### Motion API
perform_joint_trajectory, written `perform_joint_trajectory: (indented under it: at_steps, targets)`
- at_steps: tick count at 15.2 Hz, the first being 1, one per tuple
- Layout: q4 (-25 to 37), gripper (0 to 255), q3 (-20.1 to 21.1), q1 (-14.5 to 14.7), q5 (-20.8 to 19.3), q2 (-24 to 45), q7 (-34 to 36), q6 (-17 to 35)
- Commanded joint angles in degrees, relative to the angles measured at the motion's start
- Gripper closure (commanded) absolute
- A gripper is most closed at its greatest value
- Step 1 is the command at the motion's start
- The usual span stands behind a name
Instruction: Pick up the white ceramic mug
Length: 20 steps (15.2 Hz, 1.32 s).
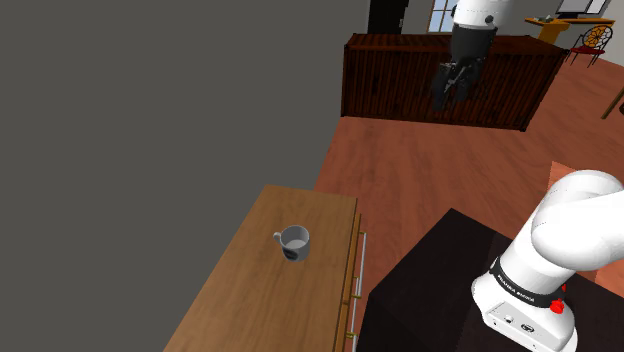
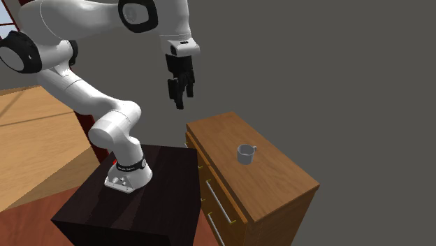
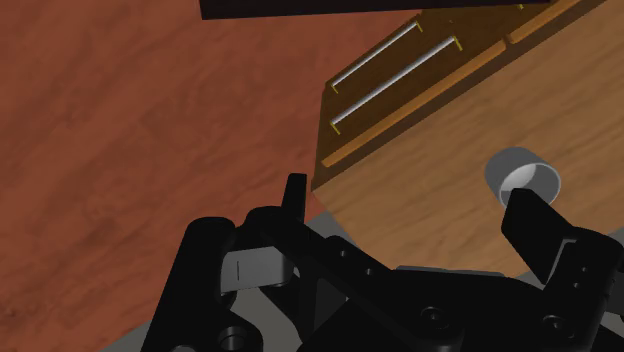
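Currently at the approach stage, judging by position alone. Hangs high over the reddish-brown wooden floor [image 3: 130, 150] with the all-black two-finger gripper [image 1: 452, 88], well apart from the target. Holds nothing: fingers spread wide in the wrist view, with only air between them.

Locate the small whitish-grey handled mug [image 1: 293, 242] standing upright, opening upward, on the bare top of the light brown wooden drawer cabinet [image 1: 262, 305]. Sits nearer the edge above the bar-handled drawer fronts than the wall side. Note the cabinet's place beside the dark box stand [image 1: 430, 270].

Rate progress as early: not yet reached, not yet gripped, not yet lifted.

Left to do, as judged:
- travel across and down to the mug
- set one finger either side of its wall or rim
- close firmly
- raise clear of the cabinet top
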Motion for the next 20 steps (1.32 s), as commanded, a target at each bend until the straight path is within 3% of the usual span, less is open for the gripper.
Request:
perform_joint_trajectory:
  at_steps: [1, 11, 20]
  targets:
    - [0.00, 0, 0.00, 0.00, 0.00, 0.00, 0.00, 0.00]
    - [-10.30, 0, 4.75, 2.43, 3.85, 8.52, 5.38, 18.72]
    - [-12.91, 0, 9.18, 4.58, 6.21, 23.32, 9.94, 36.25]
